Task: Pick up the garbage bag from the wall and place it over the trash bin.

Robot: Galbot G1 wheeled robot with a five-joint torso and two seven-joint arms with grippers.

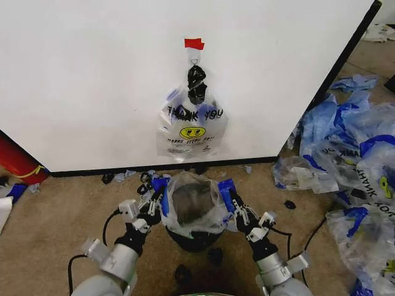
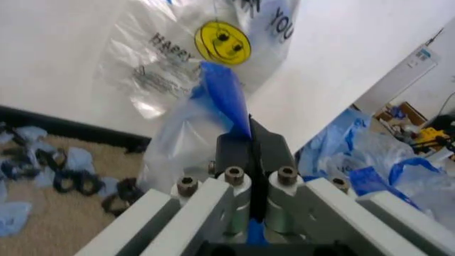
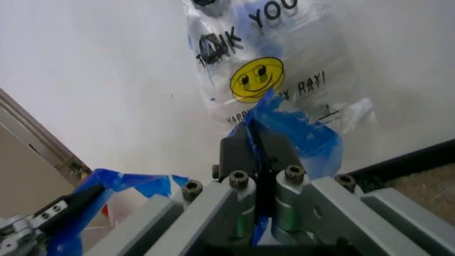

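1. Bags first: one garbage bag (image 1: 192, 206), thin clear plastic with blue handles, is stretched over the trash bin (image 1: 195, 239) at the lower centre of the head view; the bin's black mesh shows below the plastic, standing on the tan carpet (image 1: 74, 209).
2. A second, like bag (image 1: 191, 126) with black "THANK YOU" print and a yellow smiley face hangs from a hook (image 1: 194, 57) on the wall (image 1: 92, 80), under a small red tape piece (image 1: 194, 43), at the upper centre of the frame.
3. The left tool (image 1: 159, 196) sits at the bin's left rim, pressed together on a blue handle (image 2: 226, 98); in the left wrist view the blue strip runs out from between the closed black fingers (image 2: 235, 154).
4. The right tool (image 1: 229, 198) sits at the bin's right rim, likewise pinching a blue handle (image 3: 295, 133), with its fingers (image 3: 238, 152) together around the plastic.
5. Both handles appear to belong to the bag over the bin, though the wrist views are too close to be certain.
6. A bluish heap of many similar bags (image 1: 352, 160) lies on the carpet at the right of the head view, well apart from the bin.
7. Small black clips (image 1: 215, 256) lie on the carpet just beside the bin's base, lower centre.
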